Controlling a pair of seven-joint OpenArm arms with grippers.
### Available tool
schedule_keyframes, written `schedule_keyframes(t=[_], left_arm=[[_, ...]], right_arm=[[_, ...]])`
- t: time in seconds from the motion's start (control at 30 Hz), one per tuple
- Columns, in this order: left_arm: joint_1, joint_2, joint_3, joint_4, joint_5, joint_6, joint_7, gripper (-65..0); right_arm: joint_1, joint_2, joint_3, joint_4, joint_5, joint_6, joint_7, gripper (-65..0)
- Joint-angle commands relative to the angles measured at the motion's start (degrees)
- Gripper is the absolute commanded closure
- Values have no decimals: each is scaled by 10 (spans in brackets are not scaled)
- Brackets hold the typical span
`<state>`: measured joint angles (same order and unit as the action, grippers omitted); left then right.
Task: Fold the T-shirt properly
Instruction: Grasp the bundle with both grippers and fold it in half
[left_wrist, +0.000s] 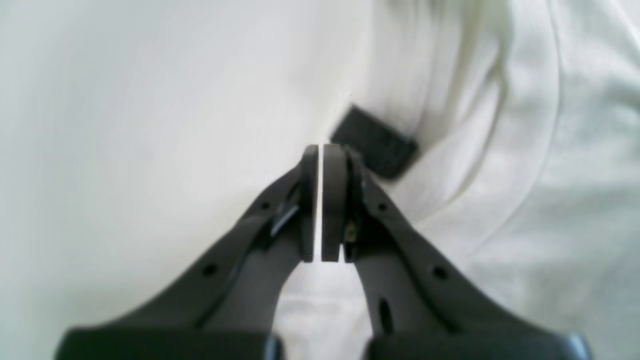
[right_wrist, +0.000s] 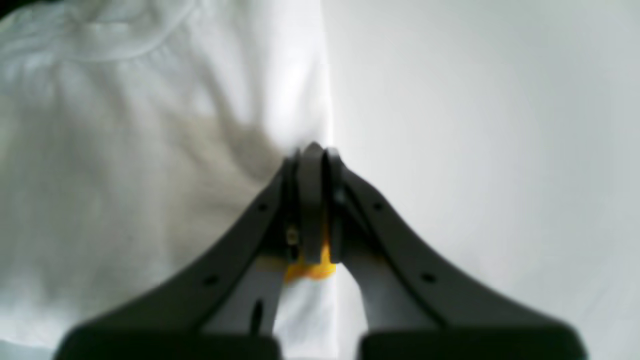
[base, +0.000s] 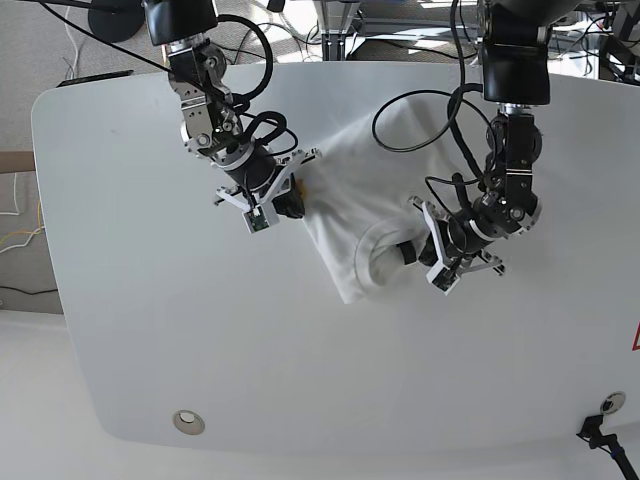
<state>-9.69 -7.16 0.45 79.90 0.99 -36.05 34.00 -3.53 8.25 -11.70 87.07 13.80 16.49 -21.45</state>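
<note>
the t-shirt (base: 365, 215) is lying bunched and partly folded near the middle of the white table (base: 130, 300), plain white side up, its collar curve showing toward the near edge in the base view. a black neck label (left_wrist: 375, 142) is showing just past the left gripper (left_wrist: 320, 150), and a yellow mark (right_wrist: 310, 270) is peeking out behind the right gripper (right_wrist: 312, 150). the cloth's long axis is running diagonally from the far side of the table down toward the near-left corner of the garment. the left gripper is pinching nearly closed, a thin sliver between its pads, at the collar area. the right gripper is clamping tight on the shirt's edge.
</note>
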Motion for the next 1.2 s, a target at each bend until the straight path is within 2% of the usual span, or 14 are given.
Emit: schedule_keyframes(t=[0.0, 0.1, 0.23, 0.4, 0.47, 0.63, 0.83, 0.97, 1.17], left_arm=[[-4, -1, -4, 62, -13, -2, -14, 0], [43, -24, -4, 137, -13, 0, -14, 0], [121, -26, -4, 197, -11, 1, -14, 0], [186, -24, -4, 200, -10, 1, -14, 0], [194, -22, -4, 186, -10, 1, -14, 0], [153, -22, -1, 98, -10, 1, -16, 0], [78, -5, -1, 1, -10, 1, -17, 0], [68, 5, -1, -2, -10, 0, -17, 0], [81, 4, -4, 31, -11, 1, -18, 0]], right_arm=[[18, -1, 1, 38, 9, 3, -7, 0], [54, -11, -2, 60, 10, 5, -48, 0], [94, -54, -3, 37, 5, 5, -50, 0], [147, -99, -3, -63, 4, 7, -48, 0], [160, -106, -3, -100, 4, 7, -46, 0], [154, -102, -3, -163, 4, 7, 17, 0], [112, -54, -2, -170, 8, 8, 25, 0], [102, -30, 0, -157, 9, 8, 26, 0], [109, -21, 0, -130, 6, 8, 26, 0]])
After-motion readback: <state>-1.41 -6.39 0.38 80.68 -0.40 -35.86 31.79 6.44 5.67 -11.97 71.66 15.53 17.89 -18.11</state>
